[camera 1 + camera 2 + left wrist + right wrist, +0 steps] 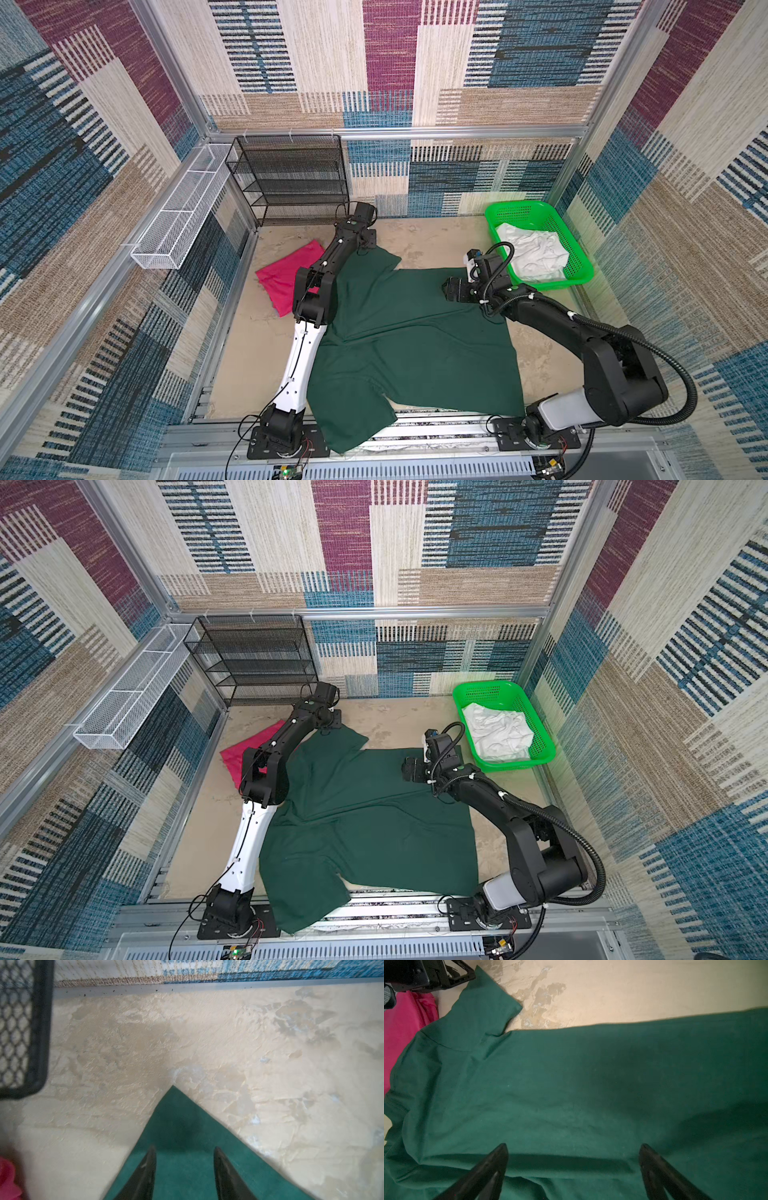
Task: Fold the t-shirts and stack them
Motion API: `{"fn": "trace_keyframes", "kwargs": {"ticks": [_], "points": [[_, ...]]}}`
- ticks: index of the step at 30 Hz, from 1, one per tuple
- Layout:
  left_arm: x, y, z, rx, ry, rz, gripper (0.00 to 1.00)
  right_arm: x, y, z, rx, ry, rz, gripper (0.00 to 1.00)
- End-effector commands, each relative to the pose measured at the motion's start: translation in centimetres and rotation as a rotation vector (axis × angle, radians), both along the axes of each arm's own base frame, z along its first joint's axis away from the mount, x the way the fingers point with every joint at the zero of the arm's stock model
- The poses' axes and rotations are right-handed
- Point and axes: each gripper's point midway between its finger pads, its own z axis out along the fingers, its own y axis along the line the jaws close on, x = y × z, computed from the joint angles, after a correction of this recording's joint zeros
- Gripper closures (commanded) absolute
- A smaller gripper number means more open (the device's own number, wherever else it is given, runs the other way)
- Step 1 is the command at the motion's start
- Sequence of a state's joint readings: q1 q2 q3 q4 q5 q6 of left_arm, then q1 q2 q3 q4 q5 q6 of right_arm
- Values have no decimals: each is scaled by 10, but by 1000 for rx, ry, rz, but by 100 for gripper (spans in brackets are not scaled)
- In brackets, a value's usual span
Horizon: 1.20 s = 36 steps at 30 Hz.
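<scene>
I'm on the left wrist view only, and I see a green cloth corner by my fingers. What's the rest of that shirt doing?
Observer: The dark green t-shirt lies spread across the table, one sleeve draped past the near edge.
Operator: Where's the right arm?
Observer: The right gripper is open above the shirt's far right part.
Operator: Anything else waiting?
Observer: White cloth lies crumpled in the green basket, far right.

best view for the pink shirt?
A top view: most of the pink t-shirt shows, left of the dark green t-shirt, partly behind the left arm. The right wrist view catches one edge; the left wrist view only a blurred corner.
</scene>
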<state>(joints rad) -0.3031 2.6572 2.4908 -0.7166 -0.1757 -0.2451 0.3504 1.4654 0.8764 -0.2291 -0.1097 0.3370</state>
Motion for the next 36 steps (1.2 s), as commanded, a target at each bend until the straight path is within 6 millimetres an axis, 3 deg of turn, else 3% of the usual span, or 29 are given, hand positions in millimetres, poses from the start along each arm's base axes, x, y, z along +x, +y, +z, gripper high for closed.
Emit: {"fn": "trace_keyframes", "kwargs": {"ticks": [1, 9, 12, 14, 15, 19, 20, 25, 30, 36], "points": [[-13, 13, -19, 7, 97, 45, 54, 4, 5, 7, 38, -29, 2, 2], [-22, 11, -45, -88, 193, 52, 58, 3, 8, -2, 42, -8, 20, 2], [-26, 9, -48, -97, 216, 43, 71, 3, 9, 0, 50, -16, 23, 1], [-26, 8, -44, -105, 200, 38, 89, 4, 11, 2, 55, -19, 25, 1], [-25, 8, -41, -111, 187, 36, 93, 4, 11, 2, 55, -19, 26, 2], [-23, 8, -20, -123, 121, 36, 96, 4, 12, 2, 57, -20, 33, 2], [-21, 7, -11, -122, 100, 32, 100, 5, 11, 1, 54, -21, 31, 1], [-24, 11, 33, -99, 12, 30, 100, 16, 5, 2, 28, -37, 5, 1], [-41, 31, 75, -50, -88, 65, 100, 35, -18, 7, 9, -51, -80, 2], [-73, 61, 97, -11, -123, 115, 100, 52, -56, -10, -62, -17, -190, 2]]}}
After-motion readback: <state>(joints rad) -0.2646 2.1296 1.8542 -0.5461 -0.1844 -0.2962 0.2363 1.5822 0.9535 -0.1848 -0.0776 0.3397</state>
